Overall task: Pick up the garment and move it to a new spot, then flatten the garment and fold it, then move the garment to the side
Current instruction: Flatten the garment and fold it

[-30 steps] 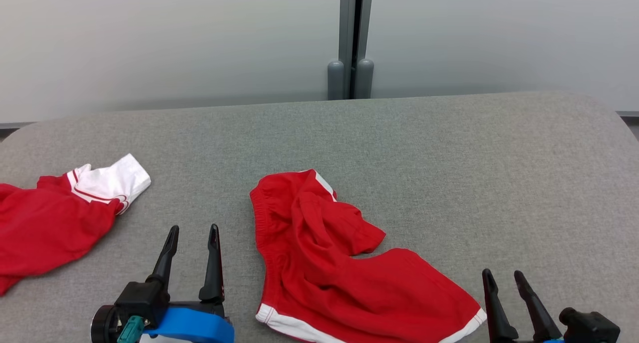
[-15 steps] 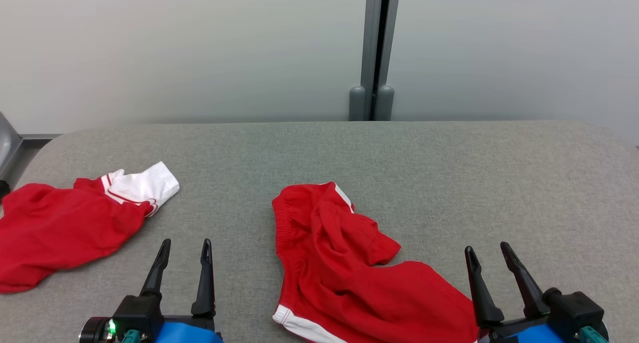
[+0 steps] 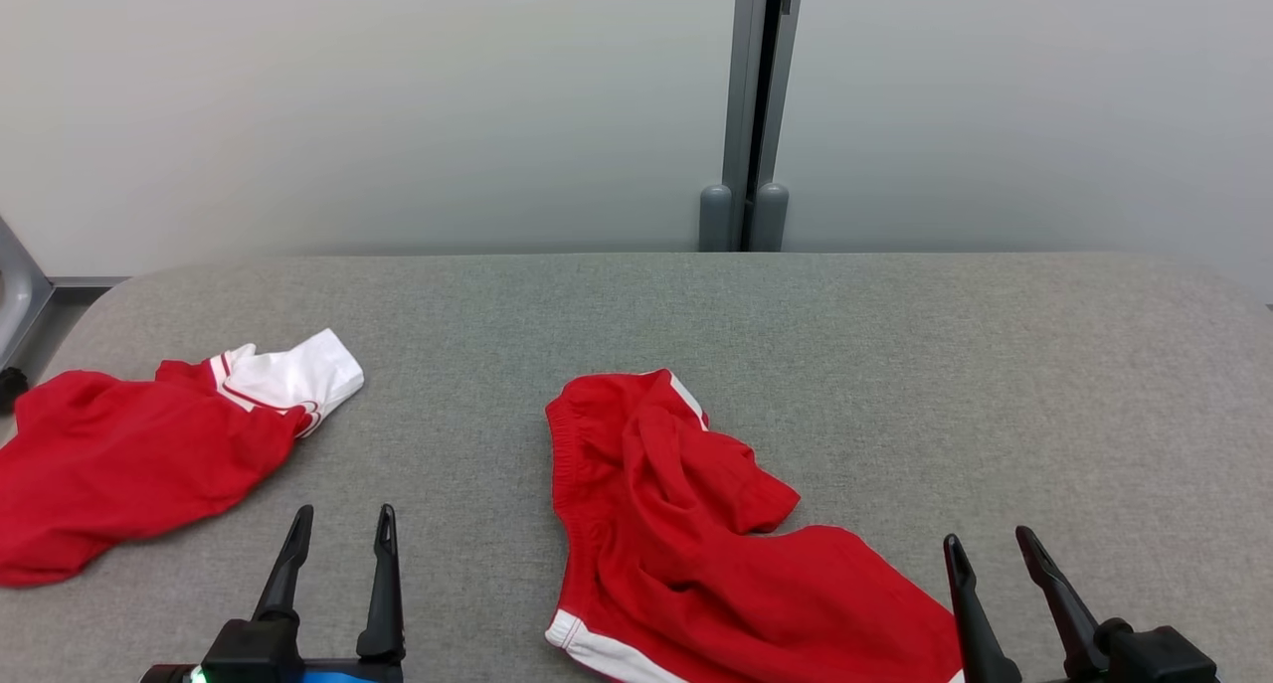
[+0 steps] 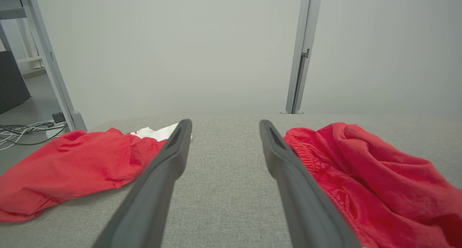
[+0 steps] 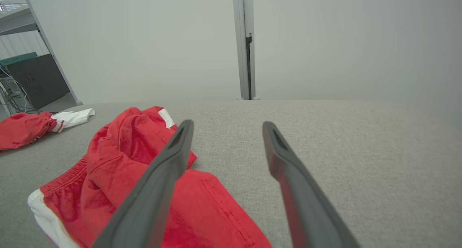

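Both hands have drawn back toward the near edge since half a sec ago; cam shifted slightly too. Left hand (image 3: 343, 512) & right hand (image 3: 989, 536): fingers spread wide, holding nothing. Between them, red shorts (image 3: 696, 554) lie crumpled on the grey table (image 3: 895, 365), untouched. Pickup, flatten, fold & move aside all seem left to do. Red-and-white garment (image 3: 119, 459) lies at left end. Left wrist view takes in floor cables (image 4: 18, 129); right wrist view, a dark cabinet (image 5: 39, 78); head view gives whole layout.

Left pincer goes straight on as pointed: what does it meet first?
The left pincer points level over bare grey table between the red shorts and the white sleeve; it would meet the white wall first. Depth is unclear.
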Controlling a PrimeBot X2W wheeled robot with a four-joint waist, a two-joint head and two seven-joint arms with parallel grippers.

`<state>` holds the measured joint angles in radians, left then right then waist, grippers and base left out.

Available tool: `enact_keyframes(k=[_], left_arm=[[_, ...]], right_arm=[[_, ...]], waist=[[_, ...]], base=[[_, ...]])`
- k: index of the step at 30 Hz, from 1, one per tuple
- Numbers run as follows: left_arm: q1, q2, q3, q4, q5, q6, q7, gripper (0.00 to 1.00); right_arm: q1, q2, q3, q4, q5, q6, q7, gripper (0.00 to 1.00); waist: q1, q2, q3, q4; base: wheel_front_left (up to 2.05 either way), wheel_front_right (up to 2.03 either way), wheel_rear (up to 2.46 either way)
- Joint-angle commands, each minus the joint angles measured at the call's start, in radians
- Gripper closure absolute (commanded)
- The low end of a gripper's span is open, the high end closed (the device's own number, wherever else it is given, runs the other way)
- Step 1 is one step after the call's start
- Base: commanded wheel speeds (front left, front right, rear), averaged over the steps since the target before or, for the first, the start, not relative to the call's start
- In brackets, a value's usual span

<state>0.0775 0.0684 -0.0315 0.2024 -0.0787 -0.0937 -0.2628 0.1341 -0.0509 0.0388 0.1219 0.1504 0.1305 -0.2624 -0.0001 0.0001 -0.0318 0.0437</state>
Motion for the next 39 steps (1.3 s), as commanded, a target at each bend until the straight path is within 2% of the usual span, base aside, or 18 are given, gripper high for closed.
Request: enact_keyframes(k=[1,10,17,26,35,39], left_arm=[[0.008,0.002,0.004,-0.005,0.008,0.000,-0.003,0.00],[0.005,-0.005,0.006,0.000,0.010,-0.001,-0.003,0.00],[-0.017,-0.010,-0.032,0.009,-0.001,-0.014,-0.003,0.00],[-0.062,-0.012,-0.168,0.078,-0.020,-0.036,-0.003,0.00],[-0.110,0.009,-0.316,0.216,-0.061,-0.036,-0.003,0.00],[-0.122,0.017,-0.348,0.262,-0.080,-0.036,-0.003,0.00]], right_arm=[[0.013,0.000,-0.004,0.001,-0.008,0.000,-0.004,0.00],[0.008,0.001,-0.008,0.009,-0.008,0.000,-0.004,0.00],[-0.009,0.000,-0.036,0.042,-0.019,0.000,-0.004,0.00],[-0.057,0.000,-0.085,0.189,-0.043,0.000,-0.004,0.00],[-0.130,0.000,-0.067,0.343,-0.019,0.000,-0.004,0.00],[-0.148,0.000,-0.055,0.384,-0.008,0.000,-0.004,0.00]], waist=[[0.0001,-0.0001,0.000,-0.002],[0.0001,-0.0001,0.002,-0.004],[0.0001,-0.0001,0.010,-0.008],[0.0001,-0.0001,0.034,-0.025],[0.0001,-0.0001,0.081,-0.052],[0.0001,-0.0001,0.089,-0.055]], base=[[0.00,0.00,0.00],[0.00,0.00,0.00],[0.00,0.00,0.00],[0.00,0.00,0.00],[0.00,0.00,0.00],[0.00,0.00,0.00]])
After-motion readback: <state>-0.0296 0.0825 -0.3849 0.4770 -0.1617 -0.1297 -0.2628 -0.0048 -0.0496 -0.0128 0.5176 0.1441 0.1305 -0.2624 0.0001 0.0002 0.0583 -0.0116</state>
